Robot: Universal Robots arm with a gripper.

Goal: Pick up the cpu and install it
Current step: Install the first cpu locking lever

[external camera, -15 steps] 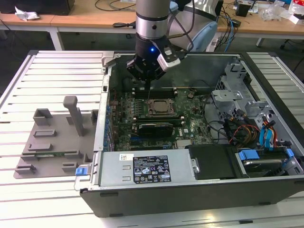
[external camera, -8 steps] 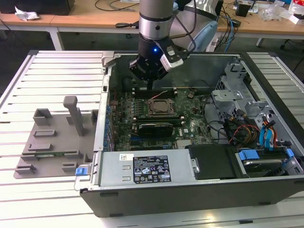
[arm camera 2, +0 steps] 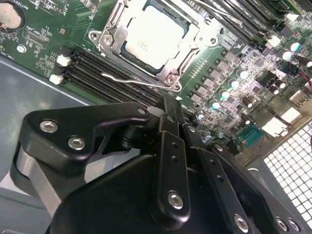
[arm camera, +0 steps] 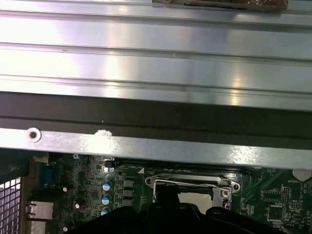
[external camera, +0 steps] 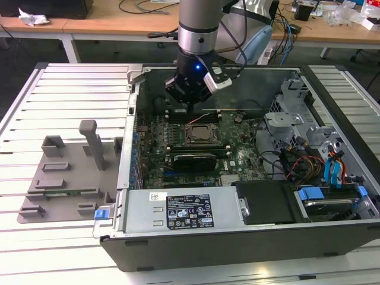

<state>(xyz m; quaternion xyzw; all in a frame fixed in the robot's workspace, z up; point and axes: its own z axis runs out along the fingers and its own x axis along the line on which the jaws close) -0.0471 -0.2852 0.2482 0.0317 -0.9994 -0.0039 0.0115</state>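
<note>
In the exterior view I have the arm hanging inside the open computer case (external camera: 237, 249), with the gripper (external camera: 191, 102) low over the motherboard (external camera: 237, 157). The CPU socket (external camera: 203, 135) lies just at 6 o'clock from the fingertips, apart from them.

In the second wrist view the cpu (arm camera 2: 153, 36) lies flat in that socket, pale metal top up, with the steel frame (arm camera 2: 109, 39) around its edges. The gripper (arm camera 2: 168, 103) is near it and not touching. Its fingers (arm camera 2: 171, 146) look drawn together into one narrow black bar with nothing between them (as best I can read it from behind the linkage). A thin wire lever (arm camera 2: 136, 80) runs along the socket's near side, and black memory slots (arm camera 2: 97, 73) lie beside that.

Back in the exterior view, the grey fixture plate (external camera: 65, 178) with its posts sits on the slatted table (external camera: 71, 95) at 9 o'clock from the case. The power supply (external camera: 178, 211) is at 6 o'clock from the socket.
</note>
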